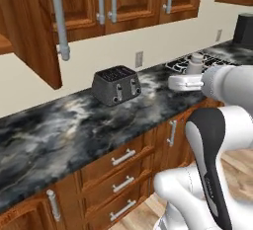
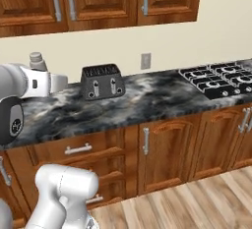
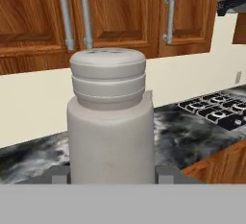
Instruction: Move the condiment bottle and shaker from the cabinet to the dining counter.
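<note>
My gripper (image 3: 110,182) is clamped on the shaker (image 3: 109,117), upright between my fingers with no label or writing on its pale body, carried above the marbled wall counter (image 1: 74,125), a dark toaster (image 1: 116,85) beyond it and the cabinet (image 3: 120,11) doors overhead.

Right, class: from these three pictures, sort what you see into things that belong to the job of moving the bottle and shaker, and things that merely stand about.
Belongs to the job:
- shaker, upright in the gripper
- cabinet, its door swung open

Just standing about:
- toaster on the wall counter
- stove
- wall outlet
- drawers
</note>
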